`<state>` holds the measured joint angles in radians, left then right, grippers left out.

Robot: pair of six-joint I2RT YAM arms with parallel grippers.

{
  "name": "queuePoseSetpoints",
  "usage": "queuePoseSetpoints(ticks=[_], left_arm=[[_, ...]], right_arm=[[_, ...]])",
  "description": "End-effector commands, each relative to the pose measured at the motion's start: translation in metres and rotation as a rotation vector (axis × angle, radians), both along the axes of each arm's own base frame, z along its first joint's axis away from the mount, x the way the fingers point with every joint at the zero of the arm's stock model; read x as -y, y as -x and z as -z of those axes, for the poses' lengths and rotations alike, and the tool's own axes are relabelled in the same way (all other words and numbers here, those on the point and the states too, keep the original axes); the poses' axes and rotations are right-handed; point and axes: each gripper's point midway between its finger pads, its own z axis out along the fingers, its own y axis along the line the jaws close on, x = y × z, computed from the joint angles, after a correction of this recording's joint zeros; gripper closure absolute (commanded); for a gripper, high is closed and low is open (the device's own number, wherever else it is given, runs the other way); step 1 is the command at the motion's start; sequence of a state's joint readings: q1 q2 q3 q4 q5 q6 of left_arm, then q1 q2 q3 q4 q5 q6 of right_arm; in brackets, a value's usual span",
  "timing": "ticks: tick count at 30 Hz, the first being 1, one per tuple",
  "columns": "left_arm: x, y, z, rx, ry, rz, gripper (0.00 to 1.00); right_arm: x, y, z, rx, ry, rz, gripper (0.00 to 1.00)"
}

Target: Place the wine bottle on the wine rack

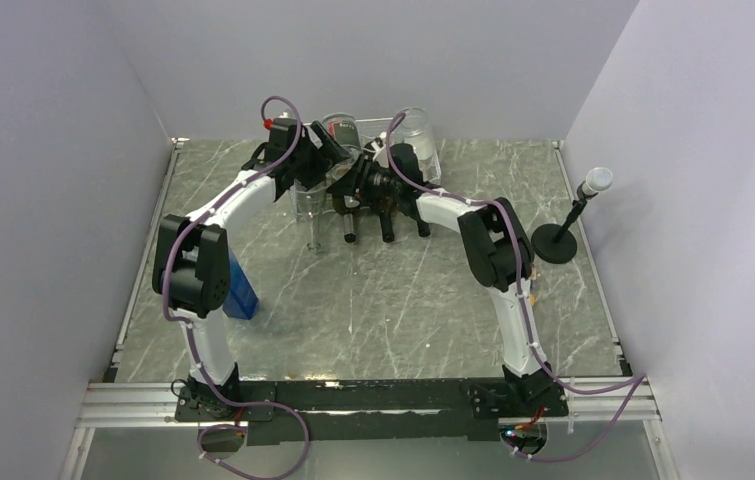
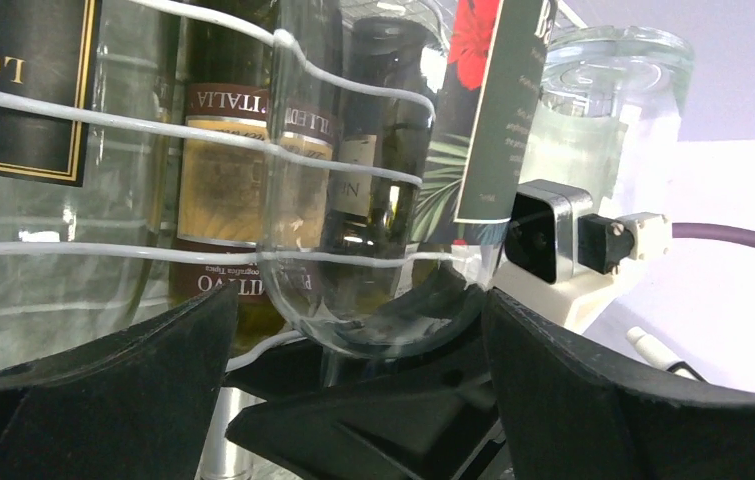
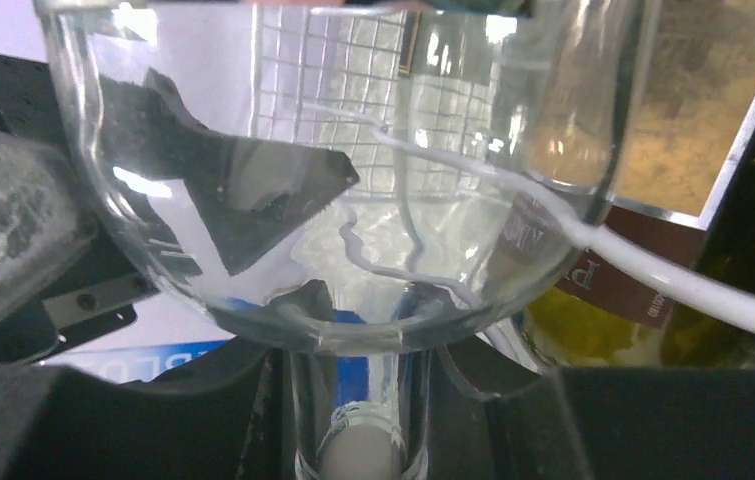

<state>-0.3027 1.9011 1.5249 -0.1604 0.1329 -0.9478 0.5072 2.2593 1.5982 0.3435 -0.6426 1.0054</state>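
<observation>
The white wire wine rack (image 1: 378, 122) stands at the back middle with several bottles lying in it, necks toward me. My right gripper (image 1: 351, 185) is shut on the neck of a clear glass wine bottle (image 3: 353, 200). Its fingers (image 3: 473, 410) press both sides of the neck, and the shoulder lies against the rack wires (image 3: 653, 270). My left gripper (image 1: 318, 160) is open right beside it. In the left wrist view its fingers (image 2: 133, 380) stand wide either side of the same bottle's shoulder (image 2: 353, 300). In the top view the two wrists hide most of the held bottle.
In the rack lie a clear bottle (image 1: 309, 210), dark bottles (image 1: 386, 225) and a labelled Italian bottle (image 2: 218, 180). A big clear bottle (image 1: 415, 140) sits at the rack's right end. A blue box (image 1: 238, 285) stands by the left arm. A black microphone stand (image 1: 556, 243) is on the right.
</observation>
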Motion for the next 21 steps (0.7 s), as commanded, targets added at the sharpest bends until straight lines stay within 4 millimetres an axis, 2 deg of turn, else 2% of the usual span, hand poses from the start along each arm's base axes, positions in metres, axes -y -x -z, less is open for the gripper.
queuePoseSetpoints(ticks=[1,2,5,10,17,21], left_arm=[[-0.010,0.001,-0.010,0.022,-0.017,-0.034,0.04],[-0.011,0.001,-0.012,0.025,-0.019,-0.037,0.04],[-0.011,0.000,-0.020,0.048,-0.017,-0.032,0.03],[-0.013,0.000,-0.041,0.101,-0.015,-0.034,0.03],[-0.028,0.012,-0.108,0.251,-0.009,-0.084,0.01],[-0.037,0.023,-0.138,0.313,-0.012,-0.106,0.01]], right_arm=[[-0.009,-0.012,-0.025,0.083,-0.059,0.000,0.95],[-0.009,-0.012,-0.028,0.088,-0.064,-0.006,1.00],[-0.011,-0.010,-0.037,0.125,-0.089,-0.029,1.00],[-0.009,-0.001,-0.070,0.224,-0.131,-0.057,1.00],[0.001,0.007,-0.125,0.354,-0.184,-0.059,1.00],[0.007,0.012,-0.151,0.397,-0.236,-0.056,1.00]])
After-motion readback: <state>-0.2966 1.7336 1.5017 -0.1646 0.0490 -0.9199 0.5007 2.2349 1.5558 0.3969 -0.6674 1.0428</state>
